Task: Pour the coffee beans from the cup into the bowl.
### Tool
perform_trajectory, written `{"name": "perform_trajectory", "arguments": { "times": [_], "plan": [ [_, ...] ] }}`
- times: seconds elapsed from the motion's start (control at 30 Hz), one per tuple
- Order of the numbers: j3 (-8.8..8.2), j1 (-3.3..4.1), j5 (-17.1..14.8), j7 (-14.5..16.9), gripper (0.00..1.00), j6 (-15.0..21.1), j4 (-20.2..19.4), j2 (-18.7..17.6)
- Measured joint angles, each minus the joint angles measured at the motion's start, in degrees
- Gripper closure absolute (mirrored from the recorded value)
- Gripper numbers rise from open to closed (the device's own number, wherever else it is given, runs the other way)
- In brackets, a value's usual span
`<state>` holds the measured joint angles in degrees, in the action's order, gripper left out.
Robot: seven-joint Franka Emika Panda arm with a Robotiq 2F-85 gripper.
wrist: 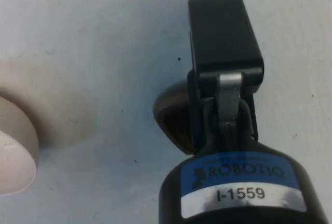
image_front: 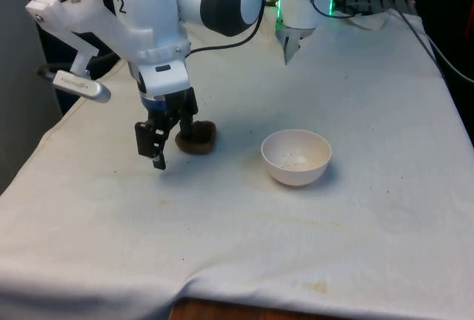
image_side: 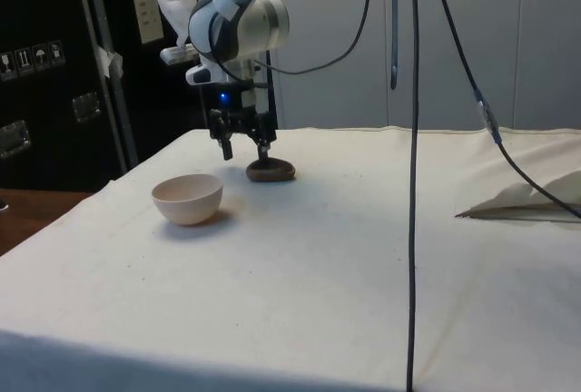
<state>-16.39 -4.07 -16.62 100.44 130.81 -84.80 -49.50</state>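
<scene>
Item: brown cup point(image_front: 197, 137), standing upright on the white tablecloth point(image_front: 355, 246), left of centre in the front view, at roughly mid-height of the frame. In the side view, same cup point(image_side: 270, 171) seen as a low, dark brown oval just left of the centre of the frame. In the wrist view, cup point(wrist: 174, 117) showing a dark rounded hollow edged by a paler rim, partly hidden behind one finger. Item: black gripper point(image_front: 169, 136), hanging from the white arm point(image_front: 148, 16) at upper left of the front view, fingers spread apart and pointing down, holding nothing. Cup position relative to fingers: just beside and behind the finger point(image_front: 185, 116) nearer the front view's right; other finger point(image_front: 157, 146) lower in the frame, apart from the cup, tip close above the cloth. In the side view, gripper point(image_side: 243, 142) directly above the cup's left end, fingertips just over it; contact cannot be told. Item: white bowl point(image_front: 296, 157), upright, right of centre in the front view, well apart from cup and gripper; a few dark specks inside. In the side view, bowl point(image_side: 188, 199) lower left of the cup. Scattered dark specks and faint stains on the cloth.
</scene>
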Motion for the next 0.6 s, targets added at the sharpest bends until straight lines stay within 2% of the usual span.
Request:
{"name": "perform_trajectory", "arguments": {
  "times": [0.13, 0.33, 0.6],
  "plan": [
    [0.0, 0.29, 0.1, 0.0, 0.0, -0.9, 0.0, 0.3],
    [0.0, 0.97, 0.1, 0.5, 0.0, -1.7, -2.0, 1.8],
    [0.0, 1.09, 0.1, 1.0, 0.0, -1.7, -3.3, 2.6]
  ]
}}
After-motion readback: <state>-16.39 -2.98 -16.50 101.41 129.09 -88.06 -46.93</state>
